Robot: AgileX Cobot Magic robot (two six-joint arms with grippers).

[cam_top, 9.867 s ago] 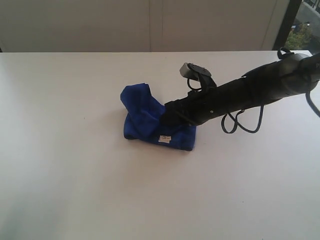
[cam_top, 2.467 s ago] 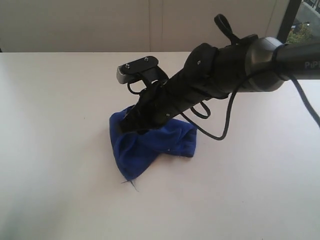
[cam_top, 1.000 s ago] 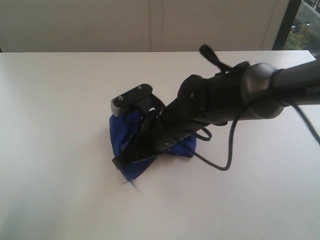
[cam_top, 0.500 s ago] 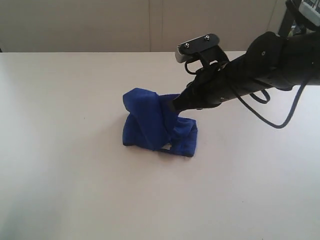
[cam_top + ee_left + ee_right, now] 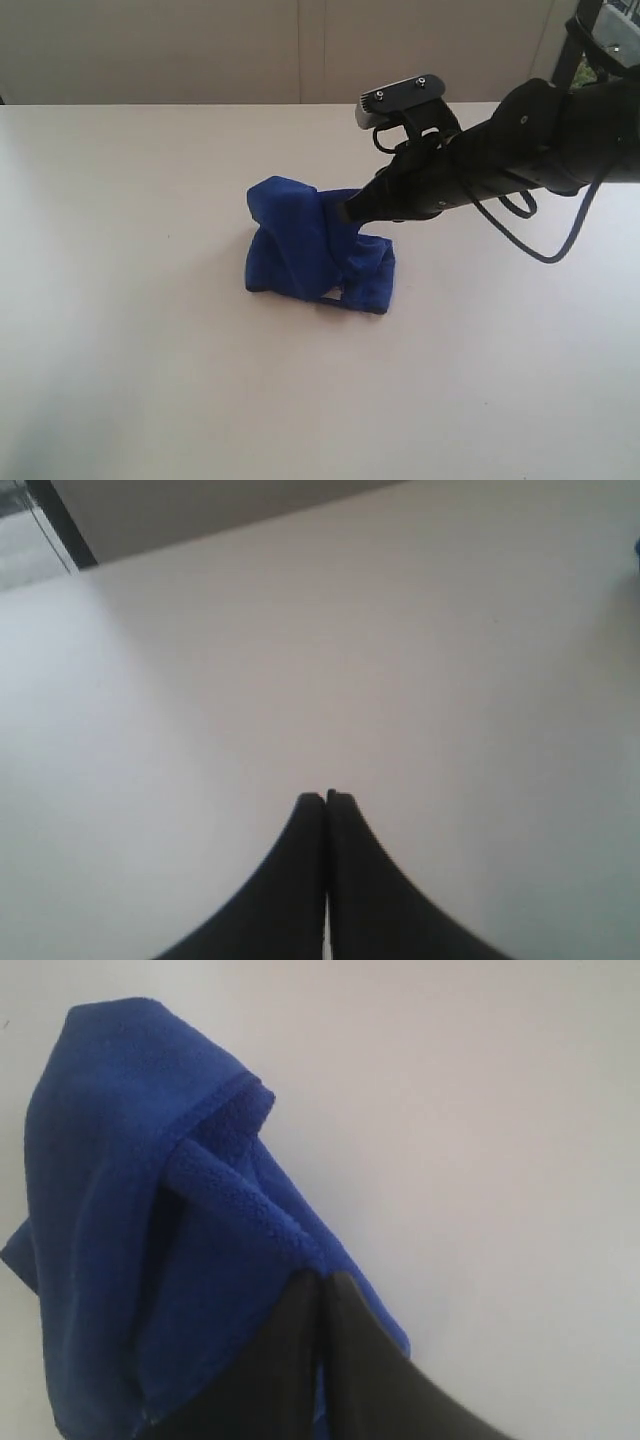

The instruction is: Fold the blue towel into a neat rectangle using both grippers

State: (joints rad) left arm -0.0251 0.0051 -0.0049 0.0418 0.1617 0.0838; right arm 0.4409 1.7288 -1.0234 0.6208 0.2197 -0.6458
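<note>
Exterior view, from the left: the white table (image 5: 120, 300) lies bare on that side. Near the middle sits the blue towel (image 5: 300, 250), bunched in a loose heap. Its lower part rests flat on the table. One fold rises in a rounded peak at the left of the heap and slopes slightly down towards the right.

At the lower end of that slope is the right gripper (image 5: 347, 212). Its pointed tips are pressed together on the cloth, and a pinch of the fold is caught between them. The black right arm runs from there up and to the right, at a shallow slant above the table, and leaves at the right edge. A small grey-black camera block (image 5: 402, 100) stands above the wrist, and a black cable (image 5: 545, 250) hangs in a loop below the forearm.

The left wrist view shows the left gripper (image 5: 326, 798) over bare table, its two black fingers (image 5: 295, 880) closed flat against each other with nothing between them.

In the right wrist view the dark fingers (image 5: 280, 1360) meet in a point. Blue pile wraps around them, and a strip of it shows in the seam between them.
</note>
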